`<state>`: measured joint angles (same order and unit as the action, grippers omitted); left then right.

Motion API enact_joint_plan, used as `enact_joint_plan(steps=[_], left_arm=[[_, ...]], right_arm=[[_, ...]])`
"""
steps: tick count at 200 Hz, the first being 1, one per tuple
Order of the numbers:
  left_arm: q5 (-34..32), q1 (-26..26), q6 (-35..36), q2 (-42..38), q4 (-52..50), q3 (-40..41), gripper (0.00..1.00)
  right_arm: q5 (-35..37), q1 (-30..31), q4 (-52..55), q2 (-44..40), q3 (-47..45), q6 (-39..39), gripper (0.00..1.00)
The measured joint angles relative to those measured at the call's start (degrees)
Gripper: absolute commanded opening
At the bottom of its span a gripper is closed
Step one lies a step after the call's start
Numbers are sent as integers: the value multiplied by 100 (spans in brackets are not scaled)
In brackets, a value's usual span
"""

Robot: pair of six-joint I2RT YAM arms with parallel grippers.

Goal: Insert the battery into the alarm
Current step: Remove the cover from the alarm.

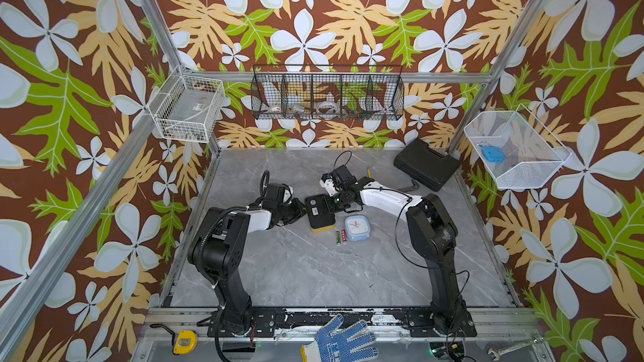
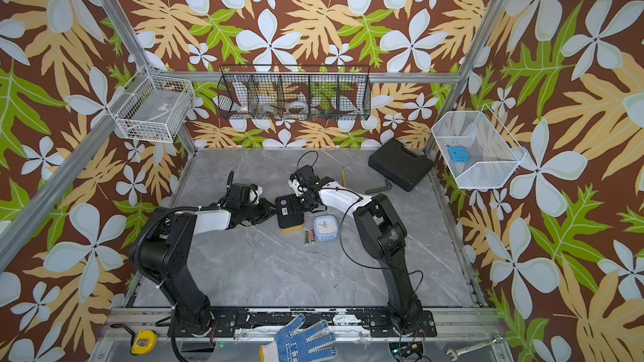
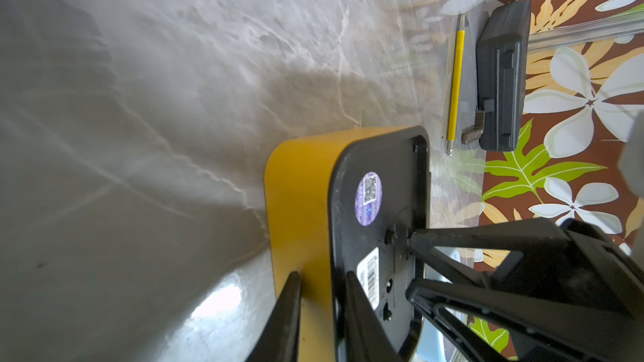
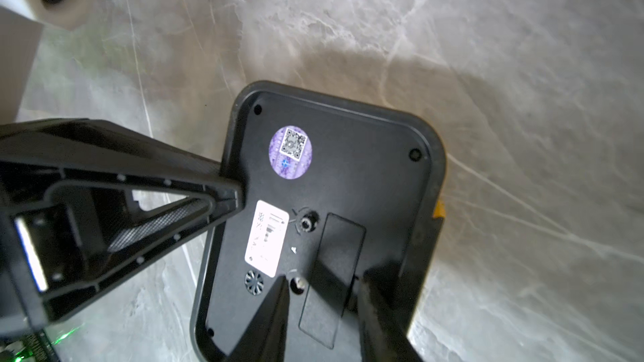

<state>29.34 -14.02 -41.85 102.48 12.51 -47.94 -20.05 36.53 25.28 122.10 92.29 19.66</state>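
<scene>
The yellow alarm [image 1: 320, 212] [image 2: 289, 212] lies face down mid-table, its black back [image 4: 348, 168] turned up. My left gripper [image 1: 305, 208] [image 3: 322, 275] is shut on the alarm's side wall, one finger on the yellow side and one on the black back. My right gripper [image 1: 331, 203] [image 4: 326, 278] stands open over the back. Its fingertips straddle the closed battery cover [image 4: 343, 238], and one fingertip stands clear of the cover's edge. A green battery [image 1: 337, 237] [image 2: 307, 237] and a red battery [image 1: 343, 236] [image 2: 312, 235] lie side by side on the table just in front of the alarm.
A small blue clock [image 1: 357, 228] sits right of the batteries. A black case [image 1: 427, 165], a hex key [image 1: 413, 186] and a yellow-handled tool [image 3: 456, 78] lie at the back right. A blue-dotted glove [image 1: 339, 341] and a tape measure [image 1: 184, 342] rest on the front rail.
</scene>
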Motion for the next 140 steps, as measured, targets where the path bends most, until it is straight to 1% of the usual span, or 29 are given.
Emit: enact_joint_plan(steps=[15, 48, 63, 109, 140], left_arm=[[35, -2, 0, 13, 11, 0, 23], [72, -2, 0, 44, 42, -2, 23], [85, 0, 0, 50, 57, -2, 22], [103, -2, 0, 72, 96, -2, 22], [107, 0, 0, 74, 96, -2, 22]], right_arm=[[-105, -39, -72, -66, -111, 103, 31], [-221, -85, -179, -179, -262, 153, 24], [-249, -103, -254, -225, -326, 234, 18], [-352, -146, -348, -269, -389, 286, 15], [-201, -160, -208, -111, -297, 286, 12]])
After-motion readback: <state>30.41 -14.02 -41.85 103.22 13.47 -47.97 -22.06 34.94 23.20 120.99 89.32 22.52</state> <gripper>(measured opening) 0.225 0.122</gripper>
